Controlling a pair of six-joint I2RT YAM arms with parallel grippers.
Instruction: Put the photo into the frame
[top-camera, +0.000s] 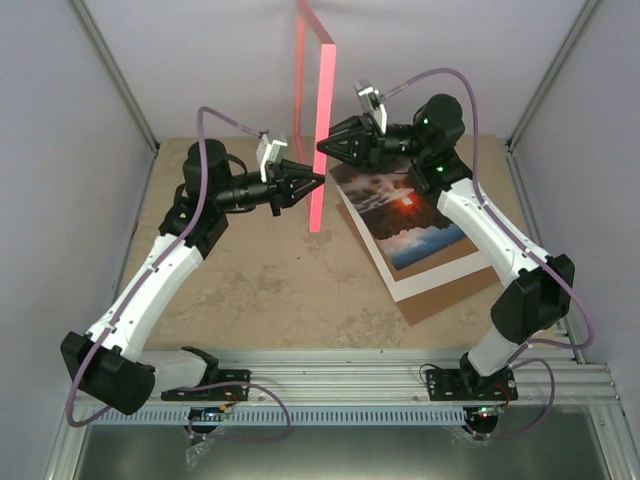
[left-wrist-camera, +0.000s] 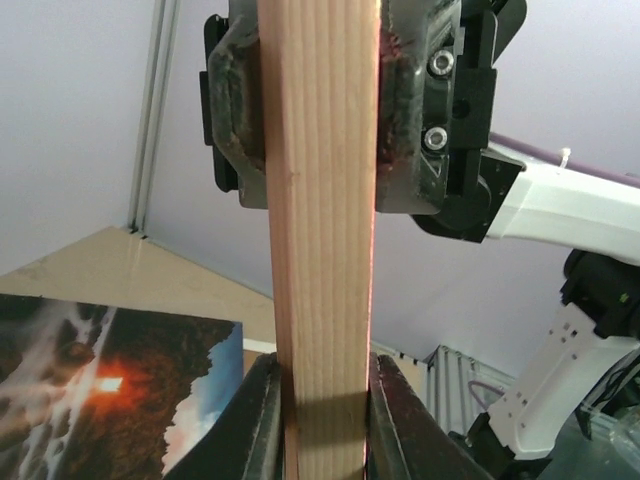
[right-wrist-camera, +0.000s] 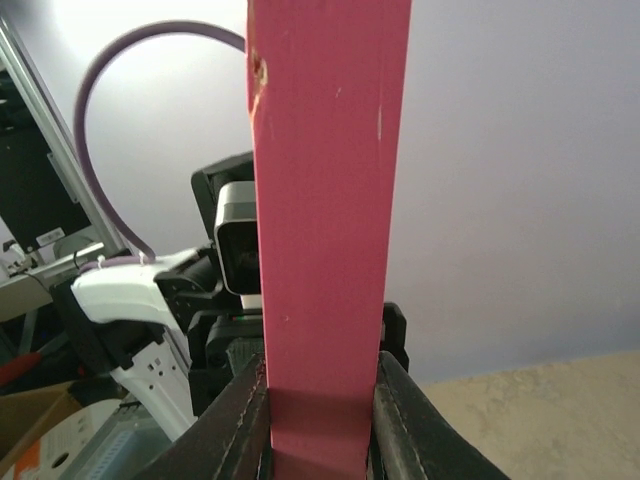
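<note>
The frame (top-camera: 320, 130) stands upright on edge above the middle of the table, seen as a thin pink bar. From the left, my left gripper (top-camera: 322, 180) is shut on its lower part. In the left wrist view both fingers pinch the bar from opposite sides, its pale wooden face between them, at my left gripper (left-wrist-camera: 322, 400). From the right and slightly higher, my right gripper (top-camera: 322, 146) is shut on the same bar. The right wrist view shows the pink face (right-wrist-camera: 325, 200) clamped in my right gripper (right-wrist-camera: 320, 410). The photo (top-camera: 400, 215) lies flat on the table to the right, also seen in the left wrist view (left-wrist-camera: 110, 390).
Under the photo lie a white mat sheet (top-camera: 440, 272) and a brown backing board (top-camera: 450, 298), stacked at the right of the tan table (top-camera: 270, 280). Grey walls close in the left, back and right sides. A metal rail (top-camera: 340, 385) holding both arm bases runs along the near edge.
</note>
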